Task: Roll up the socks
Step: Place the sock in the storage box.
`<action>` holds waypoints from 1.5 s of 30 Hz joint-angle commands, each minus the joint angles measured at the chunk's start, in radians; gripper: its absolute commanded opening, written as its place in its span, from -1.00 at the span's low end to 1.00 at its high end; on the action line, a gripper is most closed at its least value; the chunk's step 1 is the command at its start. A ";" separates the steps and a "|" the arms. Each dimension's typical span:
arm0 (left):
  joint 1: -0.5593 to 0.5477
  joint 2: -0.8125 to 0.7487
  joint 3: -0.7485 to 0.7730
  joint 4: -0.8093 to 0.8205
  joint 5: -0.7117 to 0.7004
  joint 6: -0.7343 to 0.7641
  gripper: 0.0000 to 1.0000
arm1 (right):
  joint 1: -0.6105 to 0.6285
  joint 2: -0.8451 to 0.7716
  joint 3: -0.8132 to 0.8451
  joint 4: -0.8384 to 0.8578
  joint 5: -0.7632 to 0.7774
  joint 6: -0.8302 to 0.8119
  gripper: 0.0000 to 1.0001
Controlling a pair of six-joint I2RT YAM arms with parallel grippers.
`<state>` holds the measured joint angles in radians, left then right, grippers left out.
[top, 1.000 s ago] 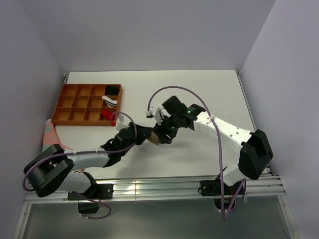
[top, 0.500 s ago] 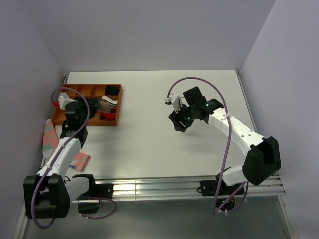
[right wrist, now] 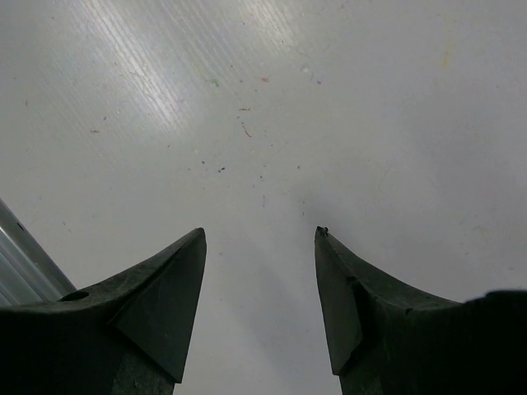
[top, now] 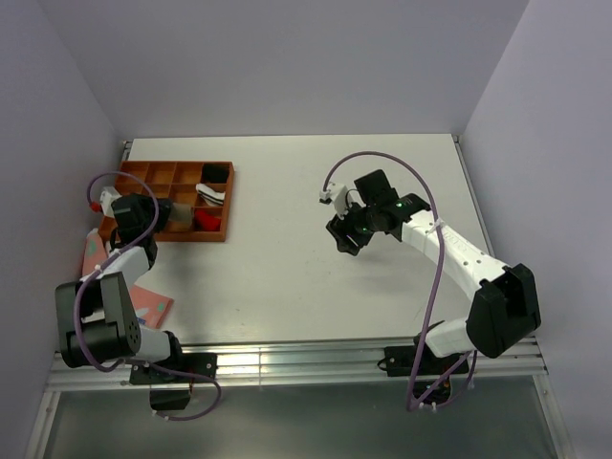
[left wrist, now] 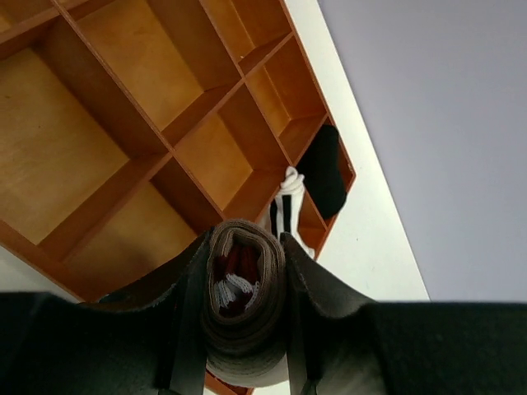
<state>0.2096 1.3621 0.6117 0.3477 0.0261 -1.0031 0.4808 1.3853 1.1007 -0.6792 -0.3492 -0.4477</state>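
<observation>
while the tan-brown sock roll (left wrist: 244, 329), maroon and white showing at its core, is sitting clamped between the left gripper (left wrist: 247, 240) fingers at the lower middle of the left wrist view, it is hanging over the wooden tray (left wrist: 49, 164); a black roll (left wrist: 323, 169) is lying in a compartment toward the right of that view; the right gripper (top: 346, 237) is hovering released over the white table (top: 287, 287), right of centre in the top view

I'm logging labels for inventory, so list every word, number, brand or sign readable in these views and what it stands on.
No readable text in any view.
The wooden tray, the rolled sock in the left gripper and the table bear none.
The pink flat thing at the table's near left edge is too small to tell.
</observation>
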 commanded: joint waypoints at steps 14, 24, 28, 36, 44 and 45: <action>0.020 0.161 0.095 0.079 -0.018 0.073 -0.99 | -0.005 -0.003 -0.033 0.066 -0.053 -0.037 0.25; 0.019 0.259 0.135 -0.027 -0.022 0.057 -0.99 | -0.005 -0.002 -0.032 0.050 -0.076 -0.042 0.24; 0.013 0.293 0.178 -0.099 -0.056 0.060 -0.99 | -0.005 0.007 -0.027 0.043 -0.085 -0.043 0.24; -0.021 0.362 0.281 -0.288 -0.133 0.115 -0.99 | -0.005 0.017 -0.018 0.029 -0.085 -0.045 0.24; -0.042 0.446 0.361 -0.483 -0.192 0.144 -0.99 | -0.005 0.023 -0.015 0.012 -0.093 -0.045 0.24; -0.045 0.453 0.364 -0.493 -0.195 0.143 -0.99 | -0.005 0.024 -0.015 0.009 -0.093 -0.045 0.24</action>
<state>0.1612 1.7470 0.9726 0.0086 -0.0757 -0.9031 0.4797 1.4006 1.0721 -0.6540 -0.4267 -0.4812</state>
